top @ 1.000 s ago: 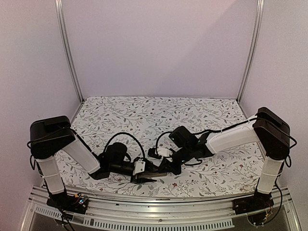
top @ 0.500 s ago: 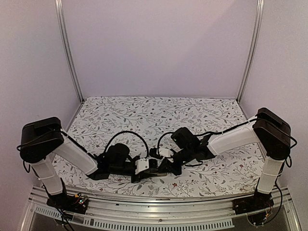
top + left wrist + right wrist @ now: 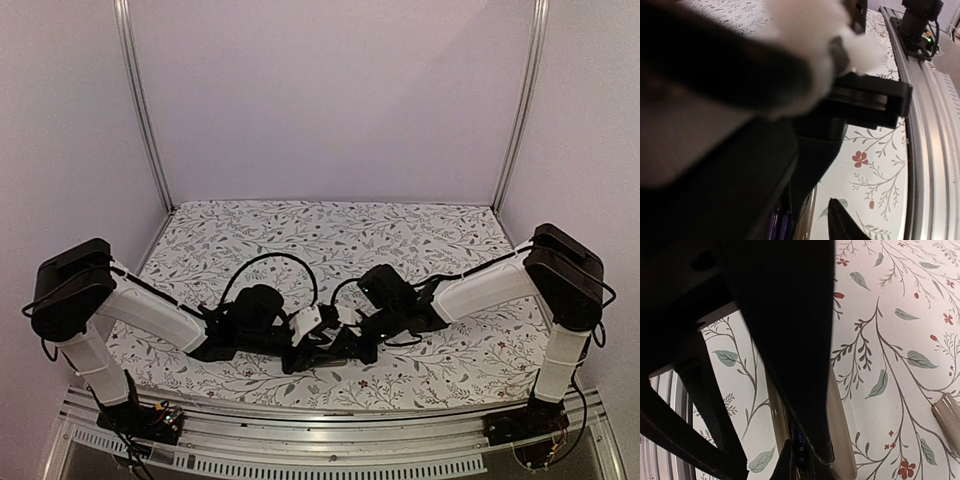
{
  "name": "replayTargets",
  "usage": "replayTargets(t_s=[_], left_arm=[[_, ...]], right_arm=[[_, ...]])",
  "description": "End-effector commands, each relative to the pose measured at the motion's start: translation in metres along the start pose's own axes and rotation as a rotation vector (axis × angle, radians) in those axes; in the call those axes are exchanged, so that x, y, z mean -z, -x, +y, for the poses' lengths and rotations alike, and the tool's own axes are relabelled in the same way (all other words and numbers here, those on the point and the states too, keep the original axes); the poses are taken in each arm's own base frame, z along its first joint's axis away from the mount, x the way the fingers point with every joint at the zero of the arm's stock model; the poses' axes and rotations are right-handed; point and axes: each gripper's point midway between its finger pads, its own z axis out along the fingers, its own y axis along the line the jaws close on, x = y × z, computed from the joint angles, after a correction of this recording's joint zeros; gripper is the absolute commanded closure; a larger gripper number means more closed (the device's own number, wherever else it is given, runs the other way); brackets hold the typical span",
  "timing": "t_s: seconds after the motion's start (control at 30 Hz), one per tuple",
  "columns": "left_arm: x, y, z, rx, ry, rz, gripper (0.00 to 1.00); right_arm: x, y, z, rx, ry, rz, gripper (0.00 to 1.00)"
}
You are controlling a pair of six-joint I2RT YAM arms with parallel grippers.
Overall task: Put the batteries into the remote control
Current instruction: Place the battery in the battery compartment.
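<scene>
Both grippers meet low over the cloth near the table's front middle. The remote control (image 3: 842,440) lies back up, greyish-tan, under my right gripper (image 3: 804,457), which is shut with its tips down in the battery recess. One dark blue battery (image 3: 801,447) shows between those tips. In the left wrist view the batteries (image 3: 776,225) appear as purple strips beside the remote control's tan edge (image 3: 809,220). One left fingertip (image 3: 840,222) stands just right of that edge with cloth showing between; the other finger is hidden. From above, my left gripper (image 3: 318,345) touches my right gripper (image 3: 345,345), and both cover the remote.
A small flat grey cover piece (image 3: 947,417) lies on the floral cloth to the right of the remote. The metal front rail (image 3: 330,415) runs close in front of the grippers. Frame posts (image 3: 140,100) stand at the back corners.
My left gripper has turned and shifted slightly, staying beside the right gripper. The right arm has barely moved.
</scene>
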Motion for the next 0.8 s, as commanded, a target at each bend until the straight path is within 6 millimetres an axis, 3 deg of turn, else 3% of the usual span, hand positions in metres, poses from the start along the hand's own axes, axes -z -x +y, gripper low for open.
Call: replayTargets(t_s=[0.0, 0.17, 0.33, 0.43, 0.6, 0.77], left_arm=[[0.007, -0.055, 0.011, 0.273, 0.073, 0.240, 0.60], [0.012, -0.059, 0.003, 0.215, 0.072, 0.215, 0.56], [0.036, -0.035, -0.003, 0.077, 0.059, 0.062, 0.52], [0.046, -0.026, -0.011, -0.016, 0.028, -0.013, 0.42], [0.032, -0.039, 0.014, 0.018, 0.122, 0.054, 0.39], [0.028, -0.055, 0.020, 0.071, 0.122, 0.085, 0.38]], right_arm=[[-0.023, -0.060, -0.007, 0.016, -0.068, 0.165, 0.99], [-0.023, -0.060, -0.005, 0.017, -0.056, 0.161, 0.99], [-0.021, -0.061, -0.008, 0.021, -0.063, 0.166, 0.99], [-0.021, -0.061, -0.008, 0.026, -0.068, 0.170, 0.99], [-0.018, -0.059, -0.010, 0.028, -0.077, 0.166, 0.99], [-0.017, -0.060, -0.008, 0.034, -0.071, 0.168, 0.99]])
